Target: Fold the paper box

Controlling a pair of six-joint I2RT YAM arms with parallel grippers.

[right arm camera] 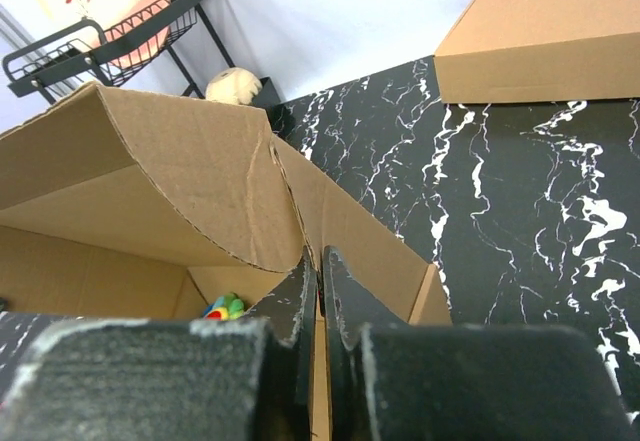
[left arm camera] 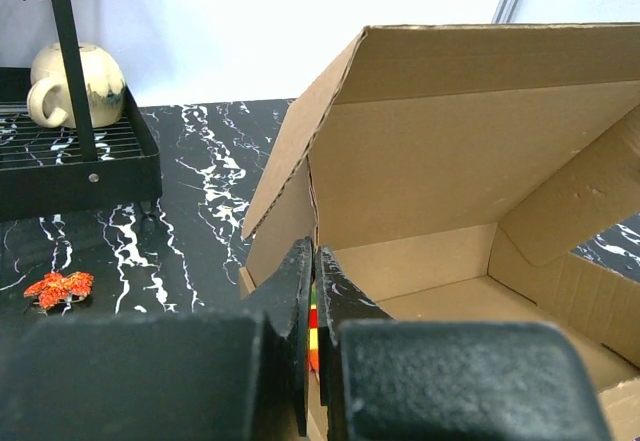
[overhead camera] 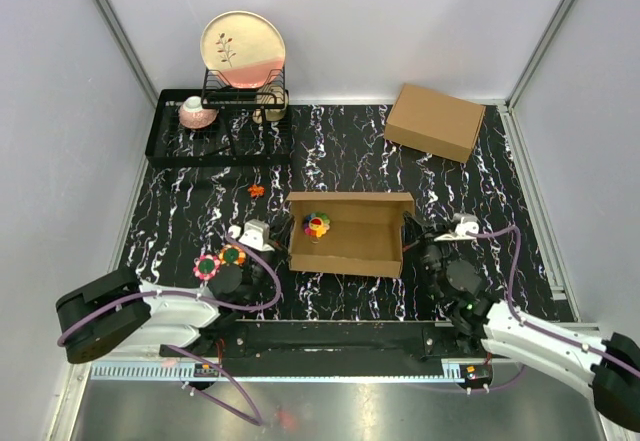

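The paper box [overhead camera: 350, 246] stands open in the middle of the table, its lid flap raised at the back. A bright flower toy [overhead camera: 316, 225] lies inside it. My left gripper [overhead camera: 268, 237] is shut just outside the box's left wall. Its fingers [left arm camera: 296, 291] are pressed together over that wall [left arm camera: 280, 226], with the toy's colours showing through the slit. My right gripper [overhead camera: 412, 229] is shut too, its fingertips [right arm camera: 340, 286] up against the outside of the right wall [right arm camera: 375, 236], below the raised flap [right arm camera: 170, 176].
A made-up brown box [overhead camera: 434, 121] sits at the back right. A black dish rack [overhead camera: 170, 146] at the back left holds a plate [overhead camera: 242, 49] and a cup [overhead camera: 197, 113]. A small orange piece [overhead camera: 256, 190] lies on the table. Two flower toys [overhead camera: 207, 266] rest by my left arm.
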